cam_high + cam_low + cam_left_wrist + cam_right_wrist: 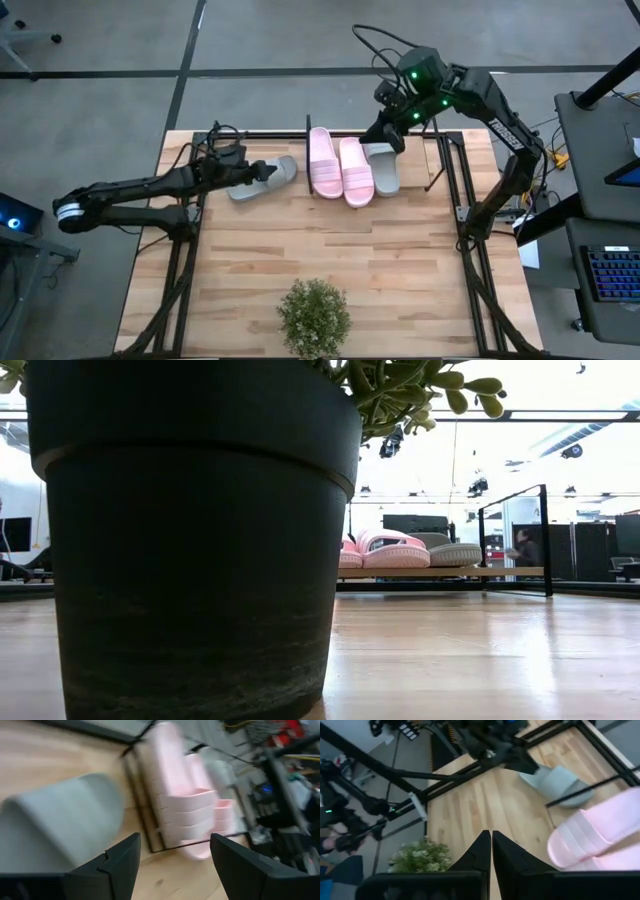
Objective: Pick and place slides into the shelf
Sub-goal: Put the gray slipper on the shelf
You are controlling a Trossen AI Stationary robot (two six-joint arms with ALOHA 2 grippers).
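Note:
Two pale pink slides point(340, 167) lie side by side, soles down, on the shelf point(440, 572), with one light grey slide point(383, 168) on their right. The low view shows a pink slide point(393, 549) and that grey slide point(447, 553) on the board. The second grey slide point(265, 179) lies on the tabletop left of the shelf. My left gripper point(256, 172) is open above this slide's middle; in its wrist view the grey slide point(60, 827) sits outside the left gripper point(172, 840). My right gripper point(388, 138) is shut and hovers over the far end of the shelved grey slide. My left gripper stands open above the middle of the grey slide on the tabletop, which lies outside one finger point(107, 865). I cannot tell whether that finger touches it.
A potted plant point(314, 316) stands at the table's near edge, and its dark pot point(190, 540) fills the low view's left half. The shelf's black uprights point(545, 540) stand around the board. Bare planks point(330, 250) lie between shelf and plant. A person point(522, 548) shows far behind.

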